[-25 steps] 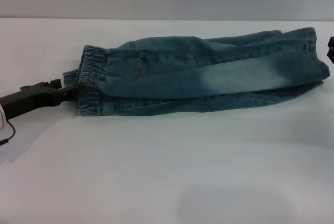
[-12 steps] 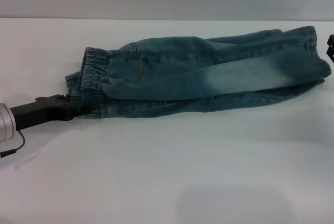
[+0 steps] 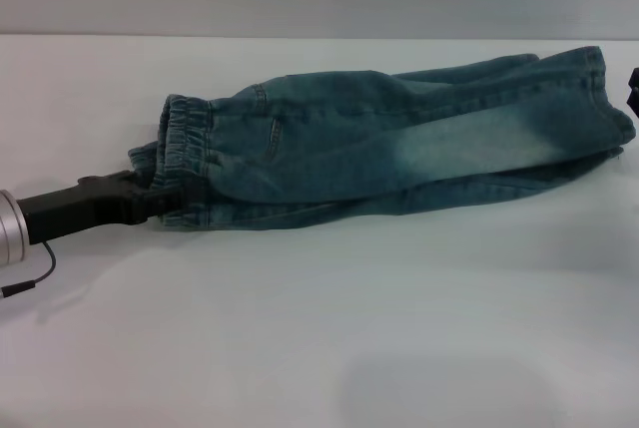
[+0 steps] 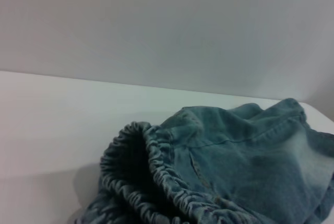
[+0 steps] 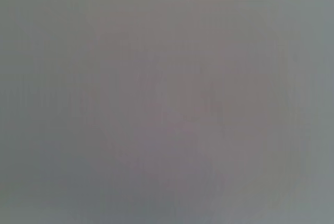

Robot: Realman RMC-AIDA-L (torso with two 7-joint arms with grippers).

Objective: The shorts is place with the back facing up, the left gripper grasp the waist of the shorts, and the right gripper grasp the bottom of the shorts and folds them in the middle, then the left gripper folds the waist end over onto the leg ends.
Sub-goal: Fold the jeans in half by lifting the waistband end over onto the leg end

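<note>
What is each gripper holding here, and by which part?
The left gripper grips the shorts at the waist. The right gripper holds nothing.

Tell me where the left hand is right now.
In the head view, the black slim left hand sits at the table's left, its tip at the ruffled elastic waist of the folded blue denim shorts.

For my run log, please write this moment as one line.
stage: lengthwise fold done | left gripper: at ruffled elastic waist of blue denim shorts | right gripper: at table edge | white table
</note>
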